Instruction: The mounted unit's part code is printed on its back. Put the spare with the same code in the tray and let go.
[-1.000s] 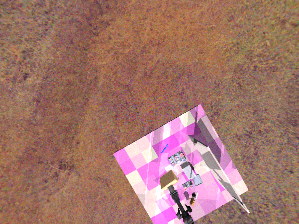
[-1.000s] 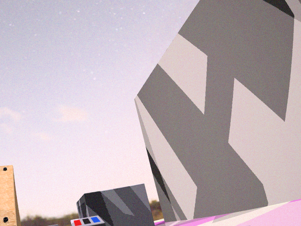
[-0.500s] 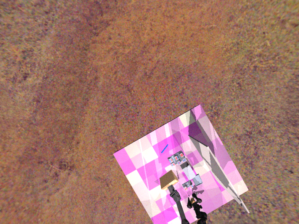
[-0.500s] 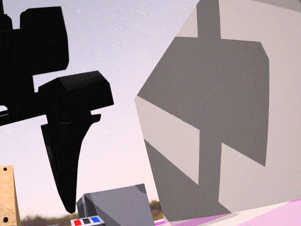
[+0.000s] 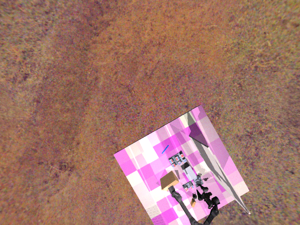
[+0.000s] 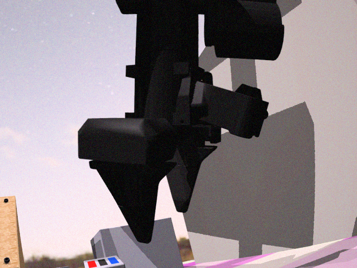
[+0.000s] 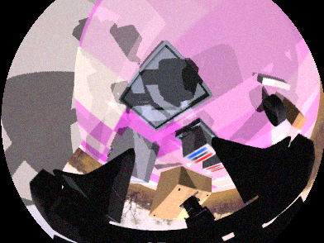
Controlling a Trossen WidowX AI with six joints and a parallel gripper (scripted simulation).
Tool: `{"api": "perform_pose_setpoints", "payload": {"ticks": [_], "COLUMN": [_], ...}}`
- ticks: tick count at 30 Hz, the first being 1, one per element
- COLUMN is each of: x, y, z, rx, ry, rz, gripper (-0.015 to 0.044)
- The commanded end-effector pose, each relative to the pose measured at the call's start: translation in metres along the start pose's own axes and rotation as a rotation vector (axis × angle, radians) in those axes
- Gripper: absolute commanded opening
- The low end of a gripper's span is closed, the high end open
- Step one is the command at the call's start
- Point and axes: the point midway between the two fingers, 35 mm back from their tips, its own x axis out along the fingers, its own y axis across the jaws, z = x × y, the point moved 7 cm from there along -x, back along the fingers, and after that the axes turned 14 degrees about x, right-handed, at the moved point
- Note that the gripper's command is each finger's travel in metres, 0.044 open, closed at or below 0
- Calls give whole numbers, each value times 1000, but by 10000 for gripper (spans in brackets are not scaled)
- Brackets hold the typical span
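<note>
Outdoors, pink-checkered table (image 5: 135, 167) sitting on brown grassy ground (image 5: 97, 72); grey striped panel (image 5: 213, 164) standing along right edge; gripper (image 6: 161, 222) hanging near front edge, fingers spread wide, gripping nothing.

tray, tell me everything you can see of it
The tray is a shallow square dish with a raised grey rim and a darker grey floor, plastic or metal by its look. In the wrist view it lies flat on the pink checked table, turned corner-on like a diamond, under dark shadow. The open tool holds nothing.
</note>
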Motion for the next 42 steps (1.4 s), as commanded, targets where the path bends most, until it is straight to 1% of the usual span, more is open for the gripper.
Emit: {"api": "perform_pose_setpoints", "payload": {"ticks": [1, 6, 10, 15, 17, 19, 37, 39, 42], "x": [-1, -3, -5, -8, -8, -8, -8, -2, 24], "y": [68, 129, 171, 209, 217, 219, 219, 222, 233], "z": [-25, -69, -114, -178, -194, -200, -200, -206, -230], "rx": [-169, -348, -505, -688, -729, -741, -741, -813, -1123], "ry": [-21, -76, -154, -280, -316, -331, -331, -320, -267], "rz": [-59, -140, -225, -309, -327, -336, -336, -348, -401], "gripper": [440, 440, 440, 440, 440, 440, 440, 440, 440]}}
